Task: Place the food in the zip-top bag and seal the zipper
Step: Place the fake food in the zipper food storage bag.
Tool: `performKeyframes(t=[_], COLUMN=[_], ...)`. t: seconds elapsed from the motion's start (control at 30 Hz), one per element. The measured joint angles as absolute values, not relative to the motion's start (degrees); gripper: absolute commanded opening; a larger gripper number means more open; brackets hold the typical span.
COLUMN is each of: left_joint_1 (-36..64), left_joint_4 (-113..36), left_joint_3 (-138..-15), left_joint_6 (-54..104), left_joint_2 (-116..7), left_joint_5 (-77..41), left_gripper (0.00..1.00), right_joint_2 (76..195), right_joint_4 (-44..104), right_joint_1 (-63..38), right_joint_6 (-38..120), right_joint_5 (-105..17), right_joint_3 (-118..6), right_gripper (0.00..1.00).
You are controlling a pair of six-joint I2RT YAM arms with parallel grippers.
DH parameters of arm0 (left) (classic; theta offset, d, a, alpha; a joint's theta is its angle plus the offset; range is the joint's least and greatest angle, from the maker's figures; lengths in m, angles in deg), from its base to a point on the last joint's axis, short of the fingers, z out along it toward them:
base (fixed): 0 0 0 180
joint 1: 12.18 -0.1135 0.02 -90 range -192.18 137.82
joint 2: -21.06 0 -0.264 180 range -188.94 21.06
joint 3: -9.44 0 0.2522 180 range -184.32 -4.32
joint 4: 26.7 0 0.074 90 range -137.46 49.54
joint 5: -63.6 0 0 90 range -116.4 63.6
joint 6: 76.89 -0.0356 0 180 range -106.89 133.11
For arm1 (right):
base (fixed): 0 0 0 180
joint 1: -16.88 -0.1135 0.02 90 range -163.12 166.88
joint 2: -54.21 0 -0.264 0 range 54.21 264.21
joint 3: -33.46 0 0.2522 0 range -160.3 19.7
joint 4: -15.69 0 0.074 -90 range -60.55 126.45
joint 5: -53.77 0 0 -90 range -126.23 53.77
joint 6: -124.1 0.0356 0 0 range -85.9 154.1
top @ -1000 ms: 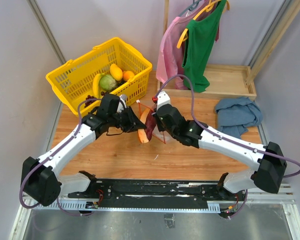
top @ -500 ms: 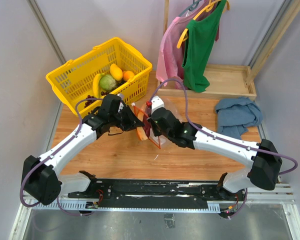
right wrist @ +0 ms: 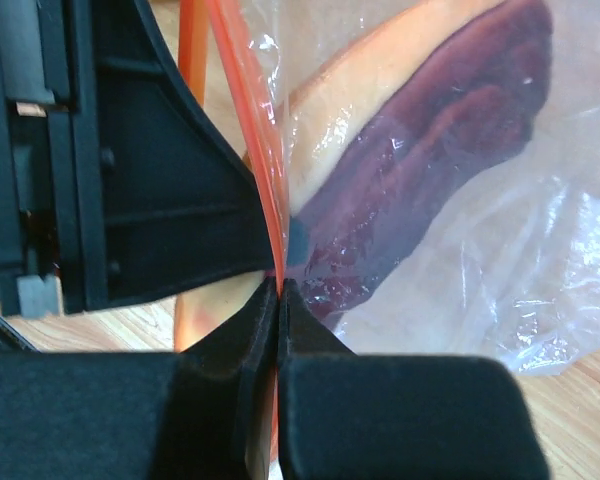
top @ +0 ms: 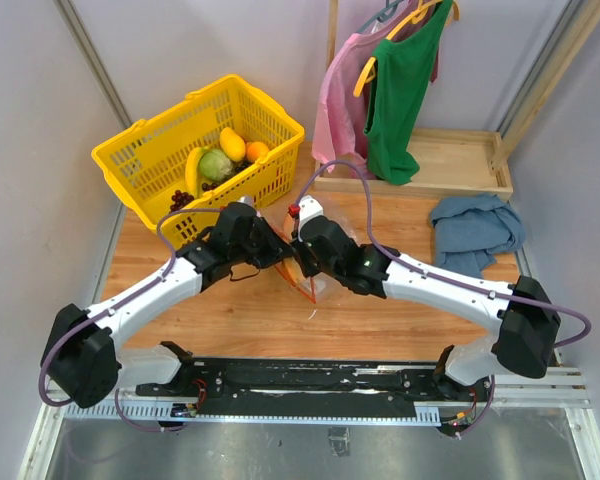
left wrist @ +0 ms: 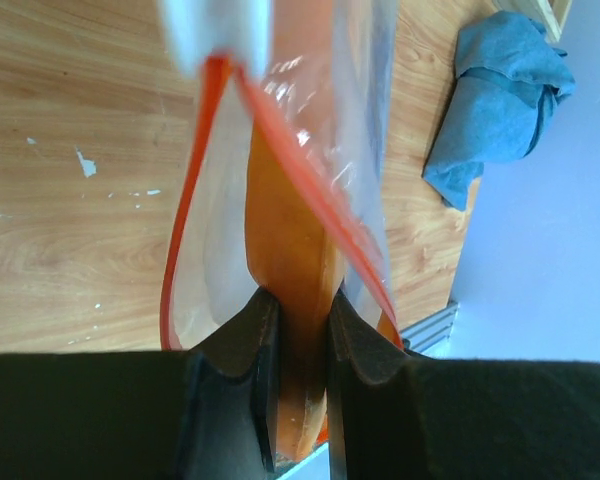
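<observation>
My left gripper [left wrist: 298, 305] is shut on the long orange-brown piece [left wrist: 285, 220], which has a dark purple side. The piece reaches into the open mouth of the clear zip-top bag [left wrist: 220, 250], between the two red-orange zipper strips [left wrist: 315, 195]. My right gripper [right wrist: 280, 285] is shut on one zipper strip [right wrist: 245, 60] and holds the bag [right wrist: 520, 270] up. The piece [right wrist: 420, 150] shows through the plastic. From above, both grippers [top: 278, 250] [top: 300, 252] meet over the table's middle, with the bag [top: 318, 285] hanging below them. A dark grape bunch [top: 180, 200] lies in the basket.
A yellow basket [top: 130, 150] holding a banana, a green cabbage and yellow and orange fruit stands at the back left. A blue cloth [top: 475, 228] lies at the right. Clothes on hangers [top: 400, 80] hang over a wooden shelf [top: 460, 160] behind.
My left gripper has stayed about in place with the orange-brown piece. My right gripper has brought the bag mouth left over it. The piece now sits further inside the bag.
</observation>
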State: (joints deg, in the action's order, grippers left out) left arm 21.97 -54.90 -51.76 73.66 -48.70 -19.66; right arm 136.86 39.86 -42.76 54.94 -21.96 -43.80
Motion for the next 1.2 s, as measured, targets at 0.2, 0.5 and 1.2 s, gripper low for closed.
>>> performKeyframes(t=[0.2, 0.5, 1.2], left_joint_1=[23.94, 26.08, 27.33], left_joint_4=[-49.04, -41.46, -46.66], left_joint_3=[-48.13, -43.34, -43.5], left_joint_6=[76.61, 78.78, 74.1], left_joint_2=[-48.68, -47.76, -37.77], left_joint_5=[-24.47, -30.11, -30.15], left_gripper=[0.0, 0.18, 0.55], right_joint_2=[137.0, 136.43, 133.72], right_joint_4=[40.43, 40.56, 41.94], right_joint_1=[-42.76, -42.76, -42.02], right_joint_6=[56.16, 57.32, 57.5], right_joint_5=[-23.65, -24.89, -20.59], right_joint_3=[-44.68, -44.68, -44.68], right_gripper=[0.01, 0.01, 0.01])
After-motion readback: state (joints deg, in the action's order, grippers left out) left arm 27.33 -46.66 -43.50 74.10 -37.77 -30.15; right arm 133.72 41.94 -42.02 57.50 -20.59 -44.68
